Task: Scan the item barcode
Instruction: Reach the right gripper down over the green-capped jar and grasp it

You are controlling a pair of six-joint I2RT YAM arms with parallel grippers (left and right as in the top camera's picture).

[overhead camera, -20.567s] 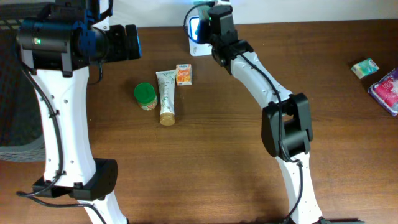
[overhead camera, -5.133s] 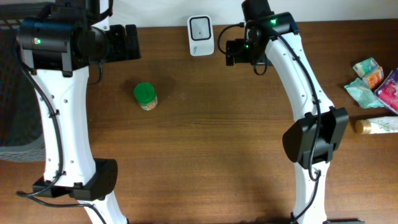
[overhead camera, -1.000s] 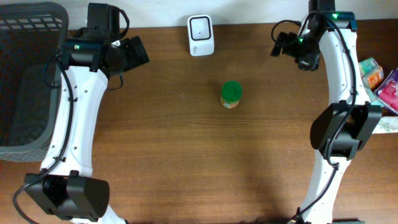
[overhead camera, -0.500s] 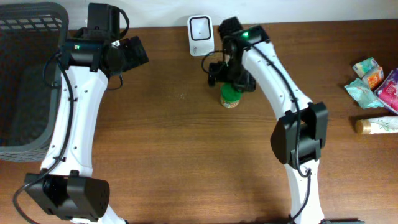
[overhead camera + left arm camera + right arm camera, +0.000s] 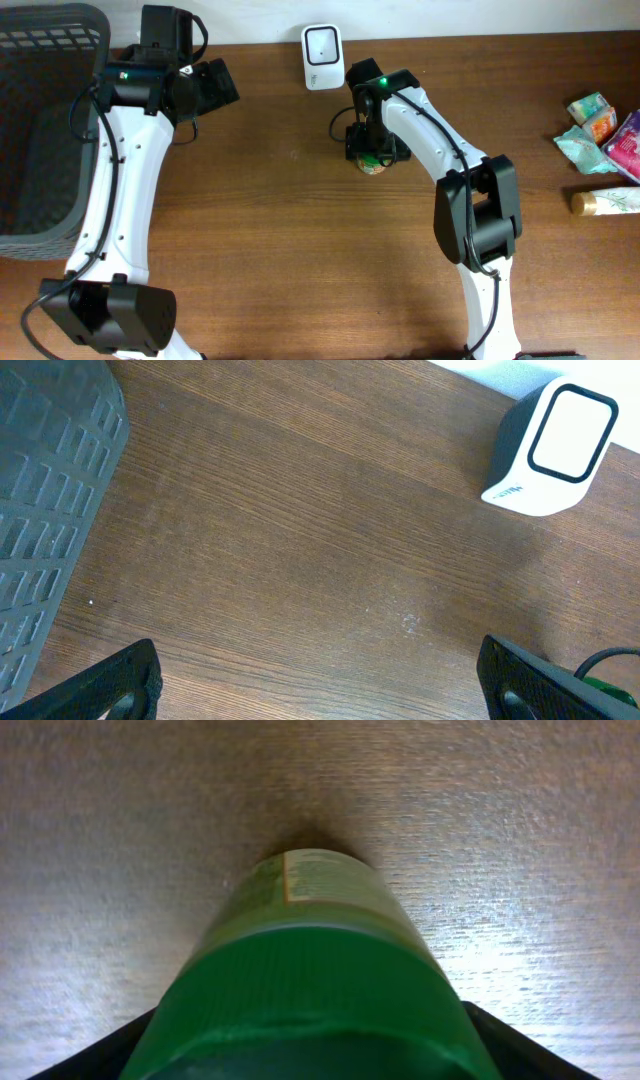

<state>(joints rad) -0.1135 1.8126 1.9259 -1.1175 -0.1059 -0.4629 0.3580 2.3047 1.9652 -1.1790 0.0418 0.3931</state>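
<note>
**A:** Where is the item?

**B:** The small round jar with a green lid (image 5: 318, 990) stands upright on the brown wooden table (image 5: 280, 250), about the middle of its far half. A pale printed label wraps its side below the lid.

**A:** Does anything have hold of it?

**B:** The right gripper (image 5: 370, 148) is down over it from above. In the overhead view it covers most of the lid, and only the jar's lower side shows beneath it. The right wrist camera shows a dark finger (image 5: 100, 1055) at each side of the lid, close against it. I cannot tell whether they press on it or only flank it.

**A:** And the scanner?

**B:** The white box-shaped scanner with a dark-rimmed window (image 5: 323, 44) sits at the table's far edge. It is beyond the jar and a little to its left, with bare wood between them.

**A:** The other arm?

**B:** The left gripper (image 5: 222, 84) hangs over the far left part of the table, well apart from the jar. Its jaws are spread wide with nothing between them. Further left is a dark grey slatted plastic basket (image 5: 45, 30).

**A:** Anything on the other side?

**B:** At the right edge there are crumpled teal packets (image 5: 586, 108) and a pink packet (image 5: 625, 140). Nearer the robot, a pale tube with a gold cap (image 5: 605, 202) lies on its side.
</note>
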